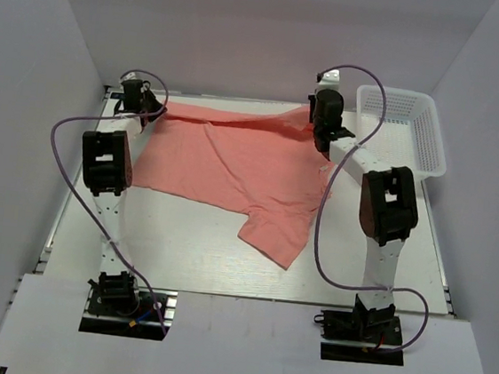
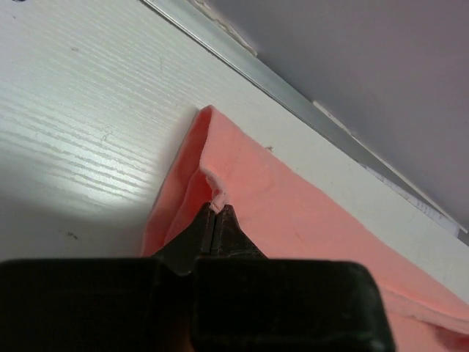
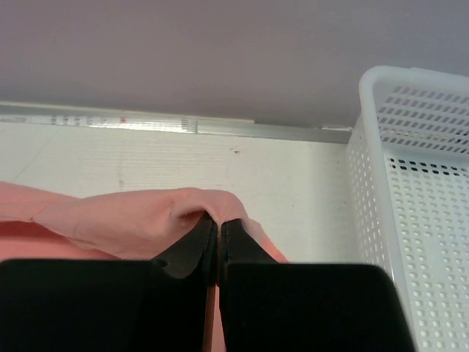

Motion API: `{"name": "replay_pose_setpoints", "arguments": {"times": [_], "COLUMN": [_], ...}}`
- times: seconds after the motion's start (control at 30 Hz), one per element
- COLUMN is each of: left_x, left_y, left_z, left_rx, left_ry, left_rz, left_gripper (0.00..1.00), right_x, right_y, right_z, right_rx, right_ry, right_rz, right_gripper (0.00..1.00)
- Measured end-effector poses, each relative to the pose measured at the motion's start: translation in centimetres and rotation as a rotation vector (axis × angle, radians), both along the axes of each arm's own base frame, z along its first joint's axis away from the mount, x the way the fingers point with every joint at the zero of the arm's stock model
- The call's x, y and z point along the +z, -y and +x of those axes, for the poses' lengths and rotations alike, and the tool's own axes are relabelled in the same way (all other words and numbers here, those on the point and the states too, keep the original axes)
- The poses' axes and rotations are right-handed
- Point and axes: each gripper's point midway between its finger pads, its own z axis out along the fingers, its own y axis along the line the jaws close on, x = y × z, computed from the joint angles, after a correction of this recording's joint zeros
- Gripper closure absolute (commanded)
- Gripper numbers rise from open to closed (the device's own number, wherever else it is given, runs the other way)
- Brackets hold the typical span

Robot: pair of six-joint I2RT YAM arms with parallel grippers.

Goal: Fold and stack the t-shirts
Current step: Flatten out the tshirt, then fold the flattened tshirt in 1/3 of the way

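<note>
A white table (image 1: 180, 251) is bearing a single salmon-pink t-shirt (image 1: 234, 163), which is lying mostly flat across the far half of the surface, with one part trailing toward the near centre and its far edge running along the back of the table. A white mesh basket (image 1: 429, 134) is standing at the far right corner, near the cloth with a strip of bare tabletop between them. The two arms are reaching out from their bases at the near edge. The left arm (image 1: 109, 163) is stretching to the shirt's far-left corner and the right arm (image 1: 388, 206) is bending in to its far-right corner, so the garment is being held at two points along one edge. That hold looks meant to let both arms carry the edge together and lay it over in a straight fold rather than a bunched one. The left gripper (image 2: 218, 210) is clamping its fingers tight on a thin lip of fabric at the corner, where the cloth is doubling over itself beside the bare tabletop. The right gripper (image 3: 218, 220) is pinching a raised ridge of pink fabric, fingers pressed together on it, with the basket wall close on its right. Judging from this, the folding is only beginning, and no stack is forming yet.
</note>
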Motion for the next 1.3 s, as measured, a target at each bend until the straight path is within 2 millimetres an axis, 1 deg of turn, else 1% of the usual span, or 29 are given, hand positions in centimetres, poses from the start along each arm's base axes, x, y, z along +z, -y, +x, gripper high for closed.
{"name": "replay_pose_setpoints", "arguments": {"times": [0.17, 0.27, 0.33, 0.43, 0.53, 0.57, 0.6, 0.63, 0.67, 0.7, 0.73, 0.77, 0.8, 0.83, 0.87, 0.9, 0.97, 1.0, 1.13, 1.2, 1.23, 1.3], "left_x": [2.4, 3.6, 4.3, 4.7, 4.2, 3.9, 3.6, 3.1, 2.7, 2.2, 1.6, 1.1, 0.7, 0.4, 0.2, 0.2, 1.1, 1.9, 6.4, 8.1, 8.7, 9.0], "left_y": [0.0, -0.2, -0.3, -0.5, -1.0, -1.2, -1.3, -1.4, -1.5, -1.7, -1.8, -2.1, -2.4, -2.6, -3.0, -3.3, -3.7, -3.9, -3.9, -3.4, -2.9, -2.1], "left_z": [-1.2, -2.0, -2.3, -2.6, -2.9, -3.1, -3.3, -3.6, -3.9, -4.2, -4.6, -5.1, -5.6, -6.1, -6.6, -7.1, -7.9, -8.1, -7.6, -7.0, -6.5, -5.7], "left_rx": [0.002, 0.011, 0.015, 0.025, 0.037, 0.044, 0.049, 0.053, 0.056, 0.062, 0.065, 0.076, 0.088, 0.102, 0.115, 0.129, 0.157, 0.169, 0.175, 0.158, 0.140, 0.103], "left_ry": [0.015, 0.020, 0.022, 0.019, -0.003, -0.016, -0.030, -0.046, -0.063, -0.082, -0.104, -0.122, -0.144, -0.162, -0.179, -0.190, -0.197, -0.189, -0.096, -0.043, -0.022, -0.001], "left_rz": [0.014, 0.028, 0.032, 0.042, 0.058, 0.063, 0.067, 0.071, 0.077, 0.083, 0.091, 0.098, 0.107, 0.113, 0.125, 0.133, 0.146, 0.154, 0.158, 0.148, 0.139, 0.117], "left_gripper": [1.00, 1.00, 1.00, 1.00, 1.00, 1.00, 1.00, 0.94, 0.87, 0.71, 0.56, 0.46, 0.38, 0.22, 0.12, 0.00, 0.00, 0.00, 0.00, 0.00, 0.00, 0.00], "right_x": [2.0, 1.9, 0.9, -1.2, -4.2, -5.2, -6.1, -6.8, -7.4, -7.9, -8.5, -9.0, -9.8, -10.4, -10.8, -11.0, -10.4, -9.7, -6.1, -4.6, -3.9, -3.2], "right_y": [0.1, 0.4, 0.7, 0.9, 0.8, 0.7, 0.4, 0.2, 0.0, -0.2, -0.4, -0.4, -0.4, -0.3, -0.2, 0.0, 0.3, 0.3, -0.3, -1.0, -1.5, -2.7], "right_z": [-2.2, -4.9, -7.2, -9.5, -11.3, -11.9, -12.5, -13.0, -13.5, -13.9, -14.4, -14.8, -15.5, -16.2, -16.8, -17.2, -17.8, -18.0, -18.0, -17.3, -16.6, -14.6], "right_rx": [0.016, 0.025, 0.032, 0.035, 0.042, 0.047, 0.057, 0.064, 0.073, 0.082, 0.084, 0.080, 0.073, 0.068, 0.065, 0.059, 0.059, 0.062, 0.100, 0.128, 0.142, 0.166], "right_ry": [-0.038, -0.084, -0.128, -0.190, -0.272, -0.299, -0.326, -0.349, -0.372, -0.389, -0.408, -0.425, -0.449, -0.474, -0.495, -0.513, -0.524, -0.517, -0.451, -0.425, -0.414, -0.396], "right_rz": [0.047, 0.094, 0.126, 0.162, 0.182, 0.188, 0.195, 0.200, 0.207, 0.213, 0.220, 0.228, 0.235, 0.233, 0.227, 0.225, 0.214, 0.216, 0.248, 0.265, 0.275, 0.294], "right_gripper": [1.00, 1.00, 1.00, 1.00, 0.99, 0.90, 0.85, 0.82, 0.82, 0.79, 0.71, 0.50, 0.38, 0.24, 0.10, 0.10, 0.10, 0.10, 0.10, 0.10, 0.10, 0.10]}}
